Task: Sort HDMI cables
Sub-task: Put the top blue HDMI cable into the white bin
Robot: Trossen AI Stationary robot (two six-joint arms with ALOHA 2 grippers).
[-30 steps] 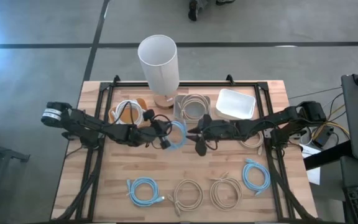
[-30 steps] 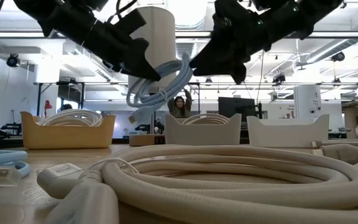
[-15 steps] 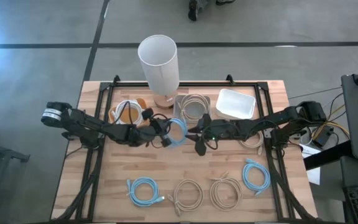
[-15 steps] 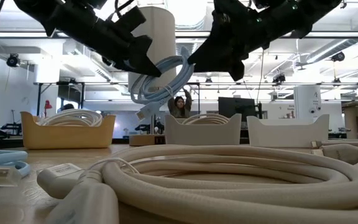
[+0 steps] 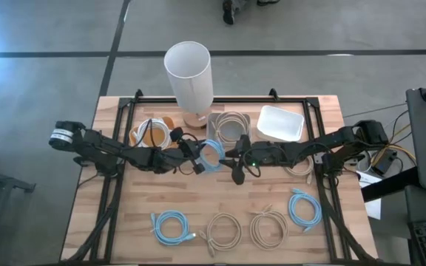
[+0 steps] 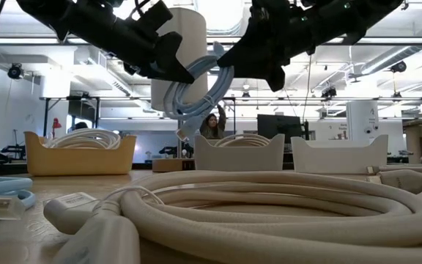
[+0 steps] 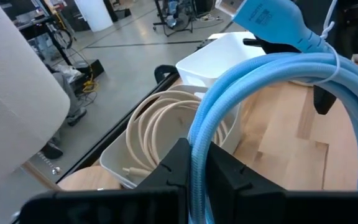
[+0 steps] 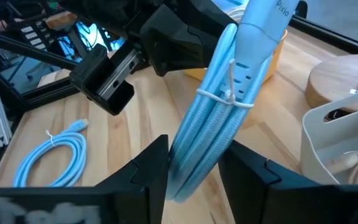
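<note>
The left claw point(image 5: 195, 157), clenched on a light blue HDMI cable point(image 5: 210, 156) coil, is held above mid-bench point(image 5: 220, 199) facing the right claw point(image 5: 231, 157), whose parted fingers straddle the same zip-tied coil, its plug uppermost, near the grey tray point(image 5: 228, 127).

Upper centre of your frame: light blue coil point(image 6: 200, 92) hanging between left tool point(image 6: 168, 64) and right tool point(image 6: 258, 62). Foreground: beige coil point(image 6: 269, 202) on desk point(image 6: 28, 231). Mid-left: orange tray point(image 6: 79, 156).
</note>
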